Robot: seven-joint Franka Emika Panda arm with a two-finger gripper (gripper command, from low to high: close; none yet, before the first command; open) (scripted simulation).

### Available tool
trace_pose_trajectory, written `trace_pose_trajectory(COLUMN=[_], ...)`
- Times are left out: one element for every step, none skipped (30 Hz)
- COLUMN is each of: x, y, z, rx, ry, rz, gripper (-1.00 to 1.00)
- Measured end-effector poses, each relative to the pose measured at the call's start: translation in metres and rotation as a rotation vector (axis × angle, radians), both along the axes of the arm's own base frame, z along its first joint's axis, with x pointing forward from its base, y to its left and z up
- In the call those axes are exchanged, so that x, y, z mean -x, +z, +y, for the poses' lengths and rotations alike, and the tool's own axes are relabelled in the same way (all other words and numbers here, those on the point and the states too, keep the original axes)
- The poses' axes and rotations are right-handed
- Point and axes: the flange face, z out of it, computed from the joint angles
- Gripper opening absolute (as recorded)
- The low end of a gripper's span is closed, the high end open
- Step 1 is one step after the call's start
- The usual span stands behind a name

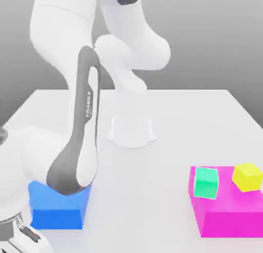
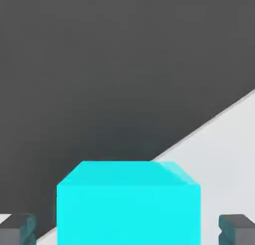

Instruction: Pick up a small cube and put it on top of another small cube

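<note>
The robot's glossy white plastic arm (image 1: 61, 36) bends down from the upper left of the exterior view, and a dark grey moulded link (image 1: 82, 139) on it carries the word "FRANKA" printed upright in small white letters. The arm's round white base (image 1: 131, 131) stands at the middle of a flat, matt pale grey surface (image 1: 169, 118) with no pattern or grain. At the lower left of that view a large, smooth, sharp-edged blue block (image 1: 59, 208) rests on the surface, partly covered by the arm. At the lower right a large magenta block (image 1: 226, 216) of the same plain, untextured finish carries two smaller cubes on its top face: a small mint-green cube (image 1: 206, 183) towards the exterior view's left and a small yellow cube (image 1: 247, 176) towards its right, both tilted slightly and standing apart from each other. In the hand view, the small plain cyan cube (image 2: 128, 206) sits low in the centre of the frame, evenly coloured with crisp edges and a lighter top face. The hand (image 2: 128, 229) has its two dark grey fingers (image 2: 17, 229) open on the cube's opposite sides, standing clear of it, with the pale surface and a dark backdrop behind.
</note>
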Motion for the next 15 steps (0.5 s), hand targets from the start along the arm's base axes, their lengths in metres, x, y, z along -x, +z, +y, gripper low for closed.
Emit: trace_pose_trajectory(x=[0.000, 0.000, 0.000, 0.000, 0.000, 0.000, 0.000, 0.000, -0.003, -0.005, -0.006, -0.005, -0.004, -0.001, 0.004], y=[0.000, 0.000, -0.006, -0.001, 0.009, 0.022, 0.037, 0.051, 0.063, 0.074, 0.085, 0.095, 0.105, 0.114, 0.123], z=[0.000, 0.000, 0.000, 0.000, 0.000, 0.000, 0.000, 0.004, 0.022, 0.044, 0.068, 0.092, 0.117, 0.141, 0.165], rx=[0.000, 0.000, 0.000, 0.000, 0.000, -0.001, -0.001, -0.003, -0.011, -0.019, -0.028, -0.036, -0.043, -0.049, -0.054], ry=[0.000, 0.000, 0.000, -0.001, -0.001, -0.001, -0.001, 0.007, 0.037, 0.076, 0.117, 0.161, 0.206, 0.252, 0.299], rz=[0.000, -0.001, 0.000, 0.000, 0.000, 0.000, 0.000, -0.001, -0.004, -0.007, -0.011, -0.014, -0.016, -0.018, -0.019], gripper=[-1.00, -1.00, -1.00, -1.00, -1.00, -1.00, -1.00, -1.00, -1.00, -1.00, -1.00, -1.00, -1.00, -1.00, -1.00])
